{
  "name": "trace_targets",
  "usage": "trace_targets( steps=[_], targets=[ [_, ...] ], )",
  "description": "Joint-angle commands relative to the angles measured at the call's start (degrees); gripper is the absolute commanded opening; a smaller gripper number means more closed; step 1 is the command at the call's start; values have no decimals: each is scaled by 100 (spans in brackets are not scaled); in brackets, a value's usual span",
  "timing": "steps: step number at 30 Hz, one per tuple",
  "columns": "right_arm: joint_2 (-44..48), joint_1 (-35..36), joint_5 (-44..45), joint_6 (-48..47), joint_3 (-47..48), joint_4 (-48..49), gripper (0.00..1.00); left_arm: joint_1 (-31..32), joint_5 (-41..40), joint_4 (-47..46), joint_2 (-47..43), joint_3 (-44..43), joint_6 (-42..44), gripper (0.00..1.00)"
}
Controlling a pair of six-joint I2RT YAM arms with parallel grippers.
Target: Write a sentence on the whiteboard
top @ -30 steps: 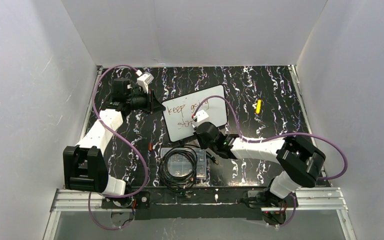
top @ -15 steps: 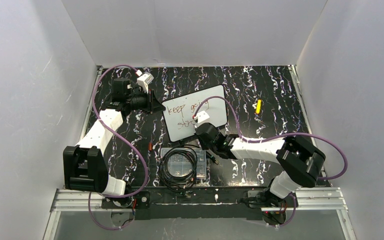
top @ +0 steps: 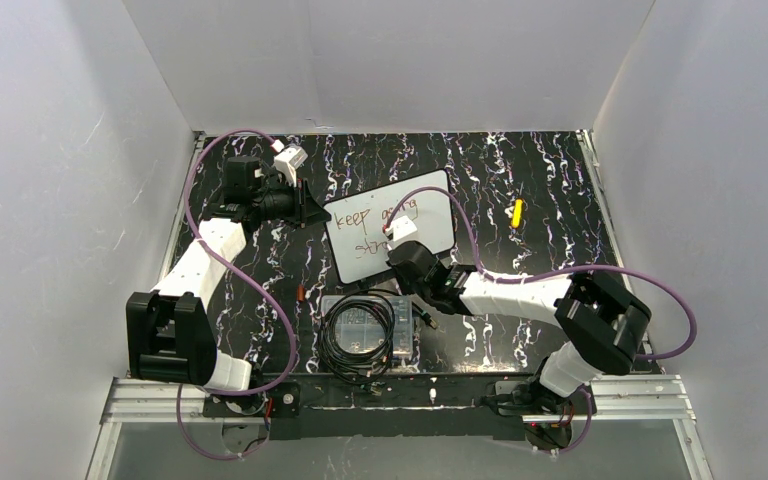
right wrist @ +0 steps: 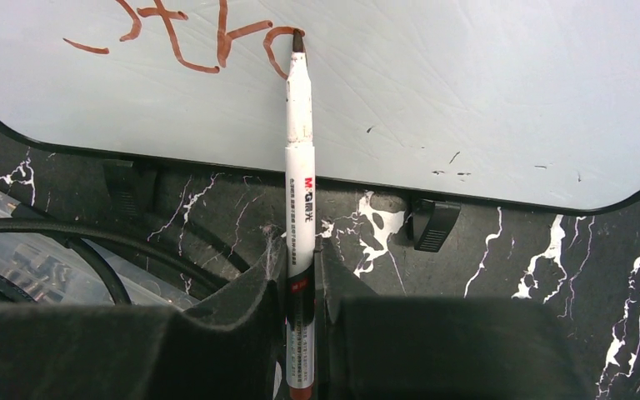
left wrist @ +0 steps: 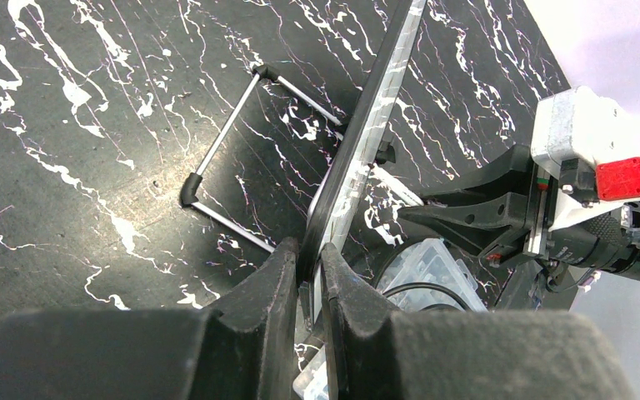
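The whiteboard (top: 362, 266) stands mid-tabletop (top: 520, 160), tilted back, with a wire stand (left wrist: 225, 162) on its far side. The left claw (left wrist: 308, 250) is clamped on the board's left edge, 1 finger on each side of the black rim. The right claw (right wrist: 300, 254) is clamped on a white marker (right wrist: 300, 167), whose dark tip touches the board at the end of the lower line. The sentence (right wrist: 179, 37) is reddish-brown, in 2 lines. From above the upper line reads "keep going", partly crossed by a cable. The lower reads "stro" in the right wrist view. Just near of the board lies a clear box (top: 403, 340) with coiled black cable on top. A yellow thing (top: 517, 212) lies well apart to the right. A small reddish piece (top: 301, 292), possibly a cap, lies left of the box.
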State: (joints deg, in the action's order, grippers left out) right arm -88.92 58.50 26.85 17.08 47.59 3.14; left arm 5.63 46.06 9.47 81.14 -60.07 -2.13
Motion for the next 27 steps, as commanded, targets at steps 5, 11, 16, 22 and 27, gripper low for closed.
trace_targets(
  steps=[5,11,16,22,27],
  targets=[
    [344,-40,132,-12,29,262,1,-66,70,-60,-176,-229,28,0],
    [285,-49,233,-12,37,172,1,-70,70,-69,-178,-222,13,0],
    [63,-66,248,90,121,55,1,-70,69,-75,-187,-223,16,0],
    [-46,-101,183,128,165,-28,1,-78,78,-82,-168,-238,7,0],
    [-82,-102,31,175,157,-99,1,-77,78,-77,-182,-225,9,0]
  ],
)
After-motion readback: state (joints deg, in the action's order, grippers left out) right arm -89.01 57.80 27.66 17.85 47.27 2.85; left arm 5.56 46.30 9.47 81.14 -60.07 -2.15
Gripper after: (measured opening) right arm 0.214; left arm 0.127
